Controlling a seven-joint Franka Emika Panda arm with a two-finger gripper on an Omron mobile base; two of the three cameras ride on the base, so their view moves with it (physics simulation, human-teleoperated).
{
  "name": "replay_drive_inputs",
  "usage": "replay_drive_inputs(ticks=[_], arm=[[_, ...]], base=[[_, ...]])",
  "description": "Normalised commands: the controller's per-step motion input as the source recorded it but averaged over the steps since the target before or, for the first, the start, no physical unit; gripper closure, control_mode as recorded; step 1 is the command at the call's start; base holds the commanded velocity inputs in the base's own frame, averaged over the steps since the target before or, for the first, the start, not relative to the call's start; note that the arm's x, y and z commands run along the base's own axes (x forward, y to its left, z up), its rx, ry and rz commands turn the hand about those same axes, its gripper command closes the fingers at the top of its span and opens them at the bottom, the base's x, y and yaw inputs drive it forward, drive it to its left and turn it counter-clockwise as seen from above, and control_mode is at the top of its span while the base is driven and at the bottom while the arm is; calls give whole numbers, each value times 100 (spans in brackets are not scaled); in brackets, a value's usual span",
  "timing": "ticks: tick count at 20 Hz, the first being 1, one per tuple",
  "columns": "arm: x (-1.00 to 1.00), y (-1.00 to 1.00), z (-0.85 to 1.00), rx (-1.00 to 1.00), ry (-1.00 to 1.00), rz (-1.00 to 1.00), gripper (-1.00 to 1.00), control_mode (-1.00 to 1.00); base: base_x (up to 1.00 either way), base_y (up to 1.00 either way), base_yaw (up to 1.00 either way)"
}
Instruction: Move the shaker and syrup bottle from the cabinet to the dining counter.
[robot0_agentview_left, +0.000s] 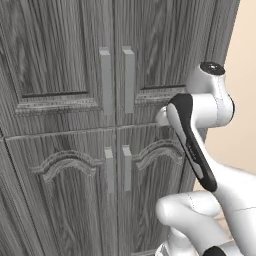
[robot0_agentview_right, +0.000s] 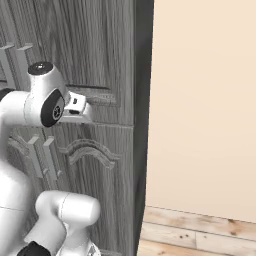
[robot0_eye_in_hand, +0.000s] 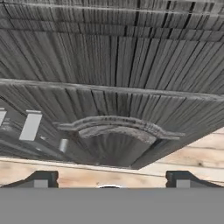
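Cabinet (robot0_agentview_left: 65, 65) doors all shut — four raised-panel doors, pale bar handles (robot0_agentview_left: 104, 80) paired along the centre seam, upper and lower. Shaker and syrup bottle can't be seen with the doors closed. Arm (robot0_agentview_left: 192, 140) reaches toward the right upper door. The hand (robot0_eye_in_hand: 109, 178) sits close to the cabinet front, fingertips (robot0_eye_in_hand: 41, 179) spread wide, released, nothing between them — hand view looks down the lower right door's arched panel (robot0_eye_in_hand: 113, 127) to the wooden floor (robot0_eye_in_hand: 192, 157). Beige wall (robot0_agentview_right: 205, 100) right of the cabinet.
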Motion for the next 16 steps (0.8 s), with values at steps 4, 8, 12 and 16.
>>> replay_drive_inputs(ticks=[4,8,12,16], arm=[[-58,42,11,-5,-30,0,-100,-100],[-40,37,12,-4,-30,-2,-100,-100],[-41,29,23,-3,-40,-3,-100,-100],[-30,38,33,-2,-42,-4,-100,-100]], base=[[0,0,0],[0,0,0],[0,0,0],[0,0,0]])
